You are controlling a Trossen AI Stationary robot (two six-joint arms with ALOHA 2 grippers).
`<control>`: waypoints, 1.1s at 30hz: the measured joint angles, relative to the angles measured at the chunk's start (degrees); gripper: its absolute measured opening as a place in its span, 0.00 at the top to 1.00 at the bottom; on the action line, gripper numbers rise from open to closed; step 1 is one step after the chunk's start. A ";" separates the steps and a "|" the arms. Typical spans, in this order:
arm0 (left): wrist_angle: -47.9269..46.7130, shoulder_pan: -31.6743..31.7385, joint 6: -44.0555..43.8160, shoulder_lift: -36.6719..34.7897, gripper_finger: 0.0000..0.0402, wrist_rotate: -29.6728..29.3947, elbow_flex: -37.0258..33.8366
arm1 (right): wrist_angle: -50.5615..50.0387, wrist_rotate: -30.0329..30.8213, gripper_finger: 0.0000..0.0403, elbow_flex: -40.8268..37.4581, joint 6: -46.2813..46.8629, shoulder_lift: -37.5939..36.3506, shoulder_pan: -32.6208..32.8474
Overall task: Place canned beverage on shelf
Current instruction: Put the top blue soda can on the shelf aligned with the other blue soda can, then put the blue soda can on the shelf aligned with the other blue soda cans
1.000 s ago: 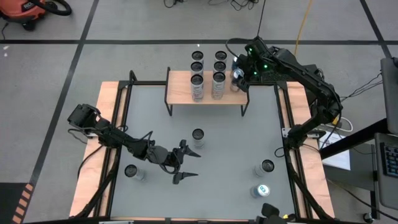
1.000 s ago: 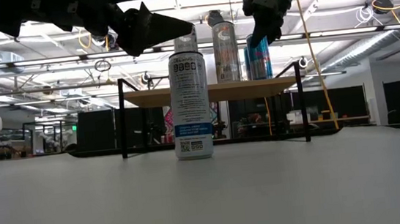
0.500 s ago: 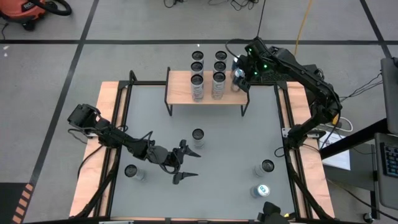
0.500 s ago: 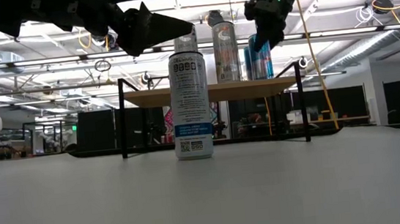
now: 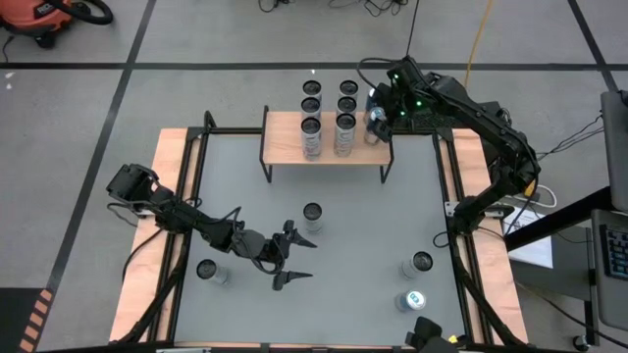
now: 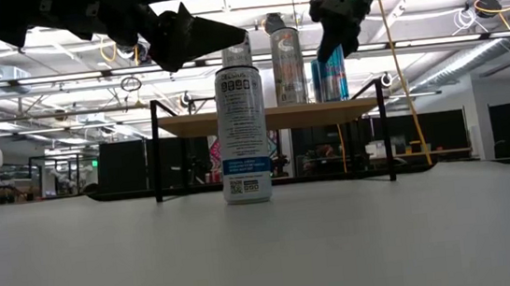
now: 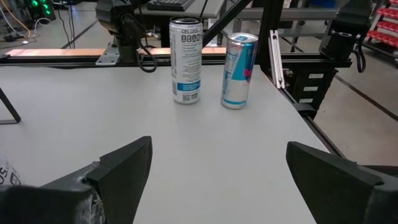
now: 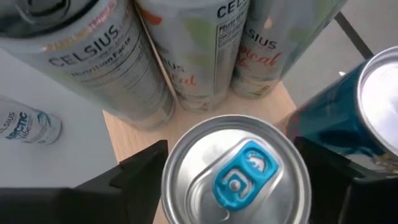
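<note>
At the left of the worktop (image 5: 324,265), the left hand (image 5: 290,257) hangs low with its fingers spread wide and nothing between them, unchanged in position over the last second; one can (image 5: 208,271) stands just beside its arm and another can (image 5: 312,213) stands near its fingertips, toward the middle of the worktop. Further right, at the far edge, the shelf (image 5: 285,137) carries upright cans in two rows on its plank top. At the shelf's right end stands the blue-tabbed canned beverage (image 5: 374,122), upright on the plank beside the Celsius cans (image 8: 186,56); in the right wrist view its lid sits directly below the camera, with a dark finger on each side and no visible gap to either. The right hand (image 5: 377,116) is positioned over this can, and its fingers have widened steadily over the last second, while the low view shows the hand about as high on the can as before. Judgement: the release is in progress or just completed, the can rests on the shelf under its own weight, and this placement is effectively done. The remaining step for this arm is a straight lift clear of the lid, since a sideways move risks knocking the neighbouring cans. At the right of the worktop, two more cans (image 5: 420,263) wait near the front corner, so further placements likely remain
</note>
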 joint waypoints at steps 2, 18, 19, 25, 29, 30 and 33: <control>-0.02 0.00 -0.08 0.00 0.08 0.00 0.00 | 0.48 0.01 0.29 0.00 0.73 -0.11 0.00; -0.20 0.00 -0.09 0.00 0.08 0.00 0.00 | 5.52 2.87 0.28 0.02 3.22 -8.00 0.51; -0.20 0.00 -0.09 0.00 0.08 0.00 0.00 | 5.76 3.17 0.28 0.02 3.76 -8.83 0.69; -0.21 0.00 -0.15 0.00 0.08 0.00 0.00 | 6.44 11.99 0.28 0.11 8.04 -15.29 5.08; -0.44 0.00 -1.16 0.00 0.08 0.00 0.00 | 4.22 11.72 0.28 0.11 8.88 -19.70 11.02; -0.42 0.00 -1.20 0.00 0.08 0.00 0.00 | 3.45 11.56 0.28 0.11 9.17 -20.55 12.74; -0.42 0.00 -1.20 0.00 0.08 0.00 0.00 | 0.20 11.61 0.28 0.11 10.28 -22.69 18.97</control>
